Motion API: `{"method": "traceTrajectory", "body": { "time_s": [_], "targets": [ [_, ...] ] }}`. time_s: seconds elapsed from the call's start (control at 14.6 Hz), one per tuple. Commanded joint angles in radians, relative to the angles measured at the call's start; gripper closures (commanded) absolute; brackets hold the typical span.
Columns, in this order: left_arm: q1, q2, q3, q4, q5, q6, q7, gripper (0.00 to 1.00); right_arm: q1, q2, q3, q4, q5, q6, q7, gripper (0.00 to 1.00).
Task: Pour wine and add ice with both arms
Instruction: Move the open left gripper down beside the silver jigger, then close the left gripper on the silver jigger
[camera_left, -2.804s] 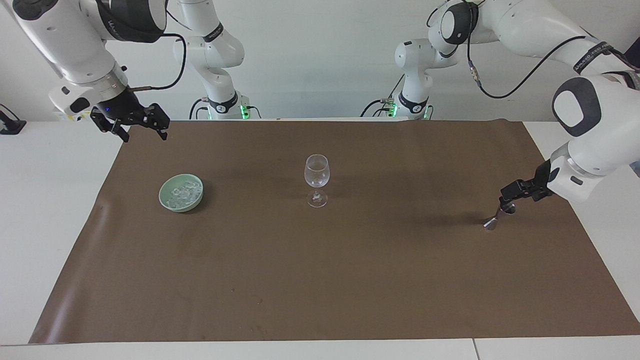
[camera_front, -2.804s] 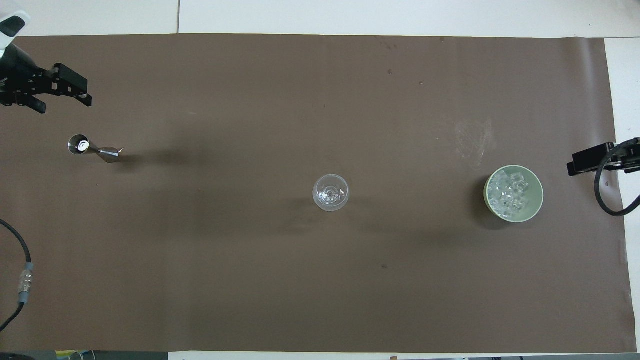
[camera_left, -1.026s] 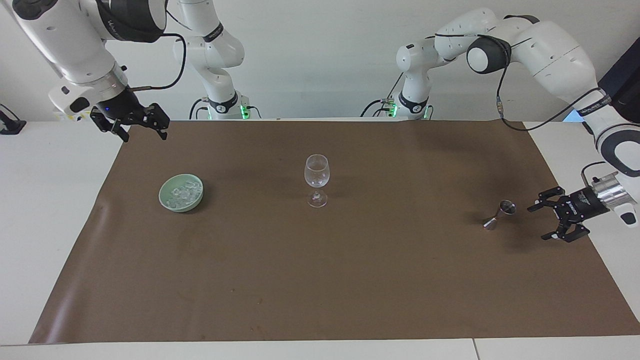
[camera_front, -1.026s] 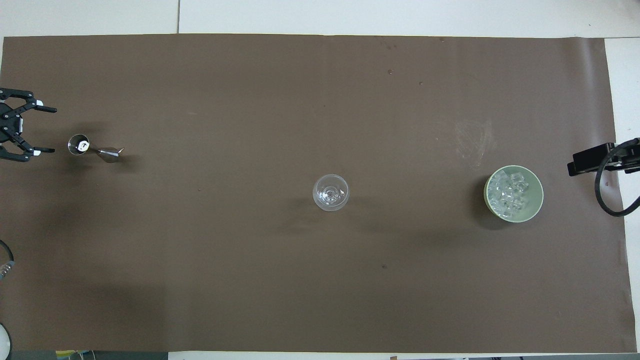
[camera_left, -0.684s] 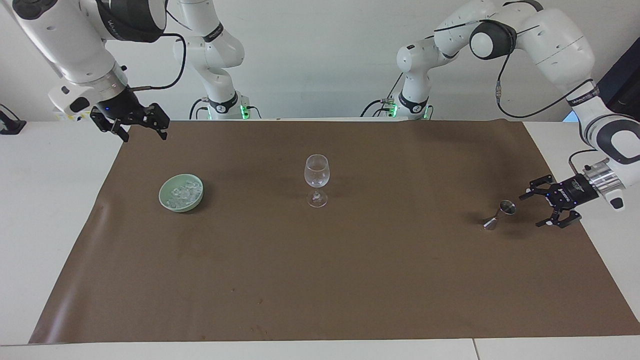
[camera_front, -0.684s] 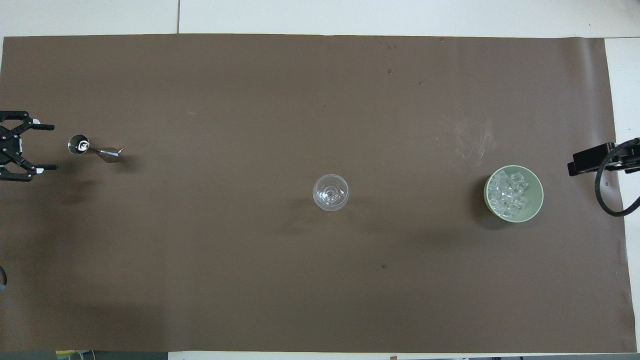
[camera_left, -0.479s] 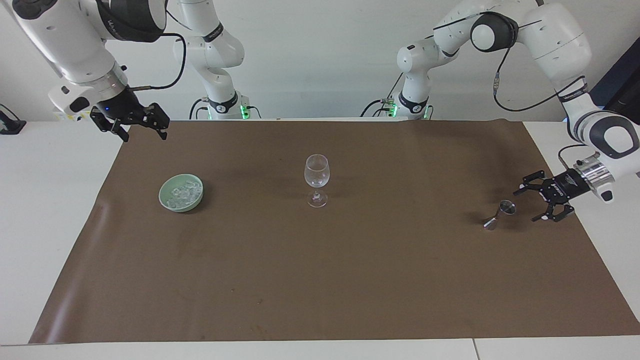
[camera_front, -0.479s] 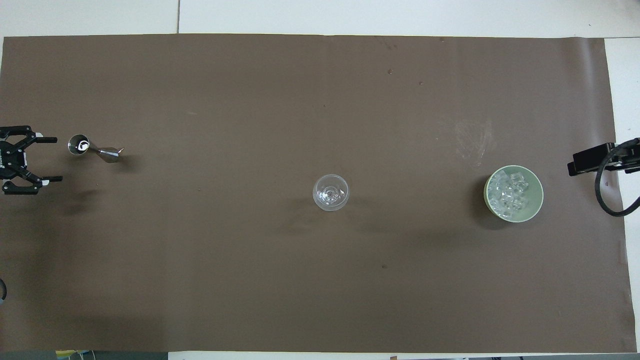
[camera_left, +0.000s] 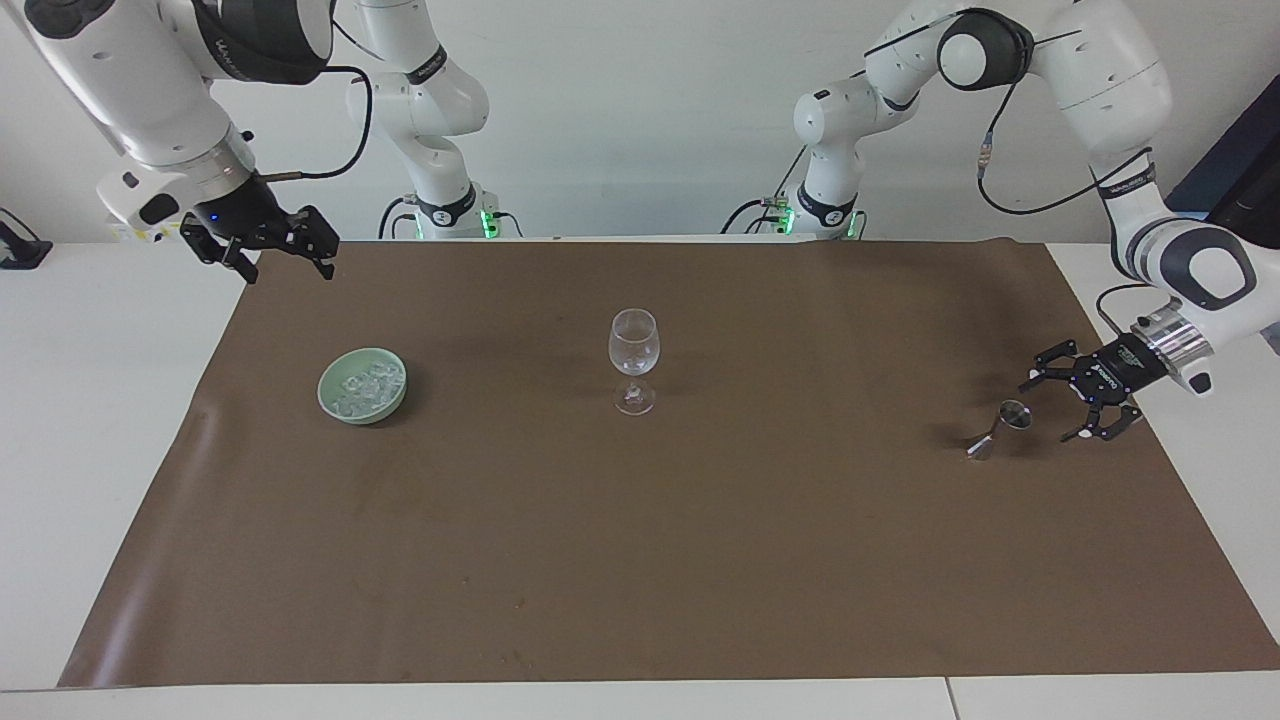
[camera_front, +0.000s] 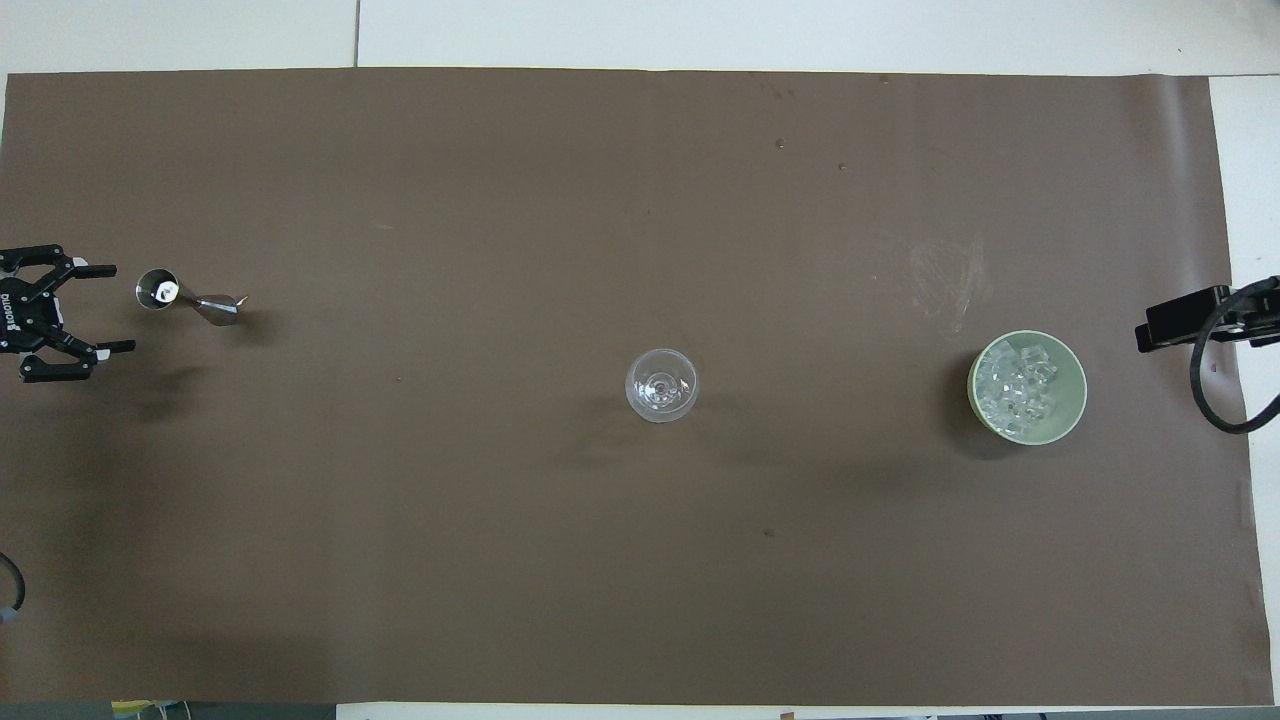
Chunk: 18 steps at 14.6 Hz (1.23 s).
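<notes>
Now, step in hand: the left gripper (camera_left: 1058, 410) is lining up beside the small steel double-cone jigger (camera_left: 1000, 429), which is standing on the brown paper mat (camera_left: 640, 560) toward the left arm's end of the table; the grab is not yet made.
Left claw: it is gaping wide, holding nothing, one fingertip to either side of a line just short of the jigger's upper cup; no touch showing.
Right claw: the right gripper (camera_left: 283, 250) is waiting in the air over the mat at the right arm's end, near the bowl, fingers spread and empty.
Ice: the small translucent whitish ice cubes (camera_left: 366, 386) are sitting heaped in the pale green ceramic bowl (camera_front: 1073, 412), toward the right arm's end, well apart from the glass.
Glass: the clear stemmed wine glass (camera_left: 634, 362) is standing upright at mid-mat, looking empty.
Doing it well: I'm judging the left claw should be easing in level so the narrow waist sits between the fingers, then closing gently.
Watch-out: the jigger looks light and top-heavy; one fingertip arriving first is likely tipping it and spilling whatever is inside.
Task progress: early, by my reading — nothing poured, no ice moved.
</notes>
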Motion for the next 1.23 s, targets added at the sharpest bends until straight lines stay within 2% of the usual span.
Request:
{"method": "traceTrajectory", "body": {
  "time_s": [0.0, 0.14, 0.34, 0.55, 0.82, 1.16],
  "targets": [
    [-0.007, -0.031, 0.001, -0.047, -0.019, 0.030, -0.013, 0.00, -0.014, -0.022, 0.005, -0.025, 0.016, 0.013, -0.018, 0.00],
    [0.010, -0.047, -0.006, -0.088, -0.031, 0.036, 0.007, 0.00, -0.014, -0.022, 0.005, -0.025, 0.016, 0.013, -0.018, 0.00],
    [0.009, -0.049, 0.000, -0.094, -0.096, 0.042, 0.003, 0.00, -0.014, -0.022, 0.005, -0.025, 0.016, 0.013, -0.018, 0.00],
    [0.000, -0.069, -0.009, -0.191, -0.168, 0.158, 0.006, 0.00, -0.014, -0.022, 0.005, -0.025, 0.016, 0.013, -0.018, 0.00],
    [-0.005, -0.115, -0.011, -0.315, -0.287, 0.166, 0.097, 0.00, -0.014, -0.022, 0.006, -0.025, 0.016, 0.013, -0.018, 0.00],
    [-0.017, -0.144, -0.012, -0.390, -0.384, 0.160, 0.209, 0.00, -0.014, -0.022, 0.005, -0.025, 0.016, 0.013, -0.018, 0.00]
  ]
}}
